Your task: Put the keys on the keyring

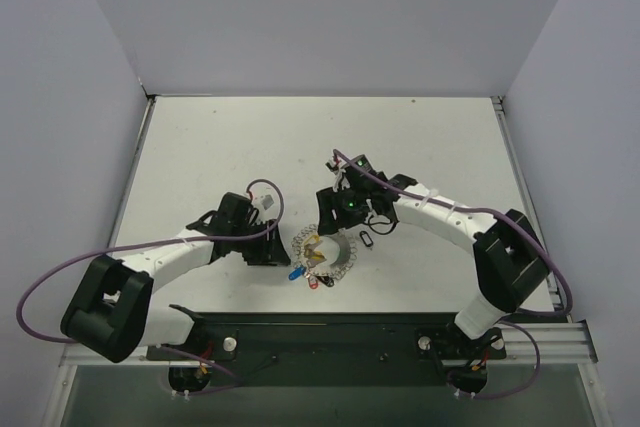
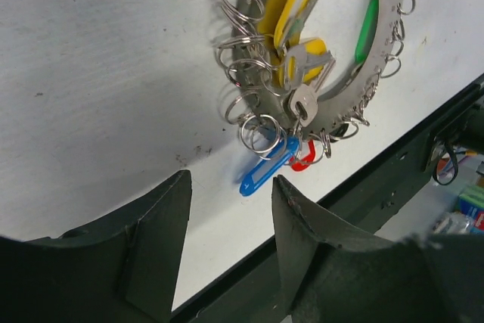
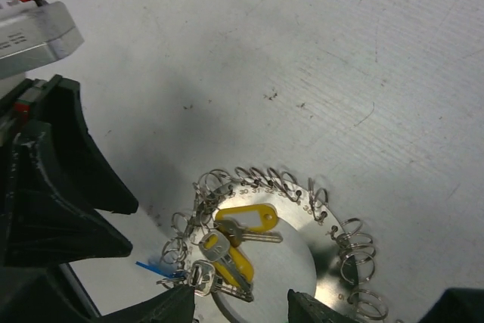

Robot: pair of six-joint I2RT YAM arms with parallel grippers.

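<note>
The keyring (image 1: 338, 257) is a flat silvery ring plate edged with many small split rings, lying on the white table between both arms. Keys hang on its left side: two yellow-tagged ones (image 3: 246, 221) lie inside the ring, a blue tag (image 2: 266, 174) and a red tag (image 2: 304, 158) lie outside it, and a green one (image 2: 367, 28) shows at the plate's inner edge. My left gripper (image 2: 231, 187) is open and empty, just short of the blue tag. My right gripper (image 3: 238, 309) hovers open over the plate (image 3: 330, 259), a silver key (image 3: 200, 276) beside its left fingertip.
A small black loop (image 1: 365, 239) lies on the table right of the keyring, under the right arm. The black base rail (image 1: 330, 332) runs along the near table edge, close in front of the blue and red tags. White walls enclose the table on three sides.
</note>
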